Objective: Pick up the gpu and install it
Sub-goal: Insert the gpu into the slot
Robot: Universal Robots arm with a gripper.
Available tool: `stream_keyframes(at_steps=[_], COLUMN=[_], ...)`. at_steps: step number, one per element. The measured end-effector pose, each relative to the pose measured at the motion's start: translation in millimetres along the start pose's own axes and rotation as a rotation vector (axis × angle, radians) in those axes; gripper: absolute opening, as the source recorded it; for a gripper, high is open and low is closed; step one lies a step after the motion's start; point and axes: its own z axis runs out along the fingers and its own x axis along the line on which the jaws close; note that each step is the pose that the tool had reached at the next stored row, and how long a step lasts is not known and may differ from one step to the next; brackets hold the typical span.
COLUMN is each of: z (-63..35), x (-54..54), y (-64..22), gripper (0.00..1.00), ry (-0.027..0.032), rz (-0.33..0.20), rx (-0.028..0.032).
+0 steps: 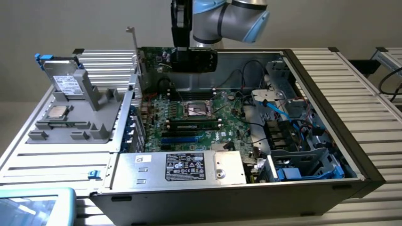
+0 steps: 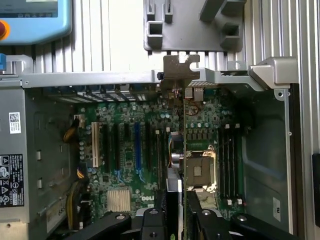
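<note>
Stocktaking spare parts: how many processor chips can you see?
1: the processor chip lies on the gray tray at the exterior view's left. Others may be hidden.

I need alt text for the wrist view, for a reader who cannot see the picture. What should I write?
The end effector holds the gpu edge-on above the green motherboard of an open computer case. The card's silver bracket is near the case's rear wall, and the card's edge runs close by the processor socket.
</note>
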Motion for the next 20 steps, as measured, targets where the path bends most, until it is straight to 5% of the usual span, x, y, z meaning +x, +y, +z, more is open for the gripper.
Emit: stream_keyframes(at_steps=[8,20], z=[13.5,35.0], x=[26.8,36.2], y=[-4.9,-7.0], gripper=[0.27,0.27], ry=[0.0000,0.0003], rz=[0.000,-0.033], rx=[0.0000,-0.0012])
